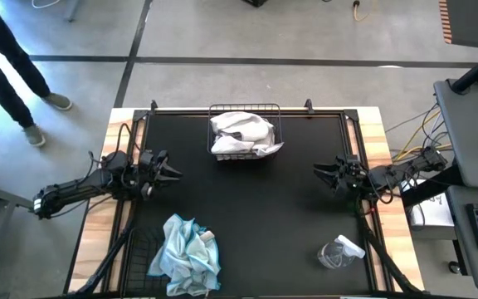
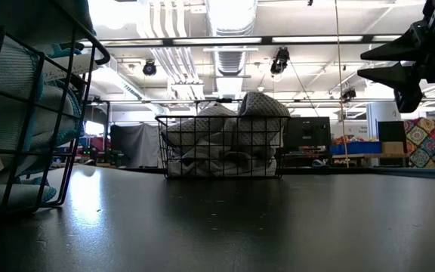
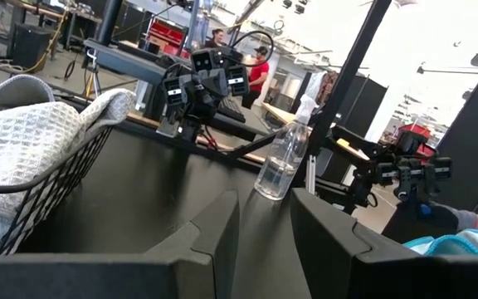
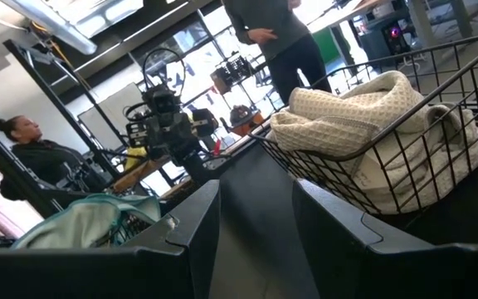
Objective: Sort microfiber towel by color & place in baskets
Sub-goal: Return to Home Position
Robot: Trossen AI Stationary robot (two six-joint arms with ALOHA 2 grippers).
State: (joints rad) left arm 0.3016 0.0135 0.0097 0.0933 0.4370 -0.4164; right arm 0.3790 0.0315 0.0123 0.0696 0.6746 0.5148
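Two baskets: a far basket [image 1: 245,106] and a near basket [image 1: 139,249]. Two heaps of towels, one white heap [image 1: 239,133] and one blue heap [image 1: 185,253]; how many towels lie in each cannot be told. One clear bottle [image 1: 338,252]. One black mat [image 1: 256,208] on one table [image 1: 376,141]. Two arms, left arm [image 1: 81,187] and right arm [image 1: 405,173], each with two fingers [image 3: 210,241]. Two people [image 1: 7,58] beside the table.

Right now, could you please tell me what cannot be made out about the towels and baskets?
Count of white towels in the far basket: high view, bunched folds cover one another.
Near basket with the blue towels: cut off by the high view's bottom edge and the low view's left edge.
Left tool: outside the low view, which shows only the right tool.
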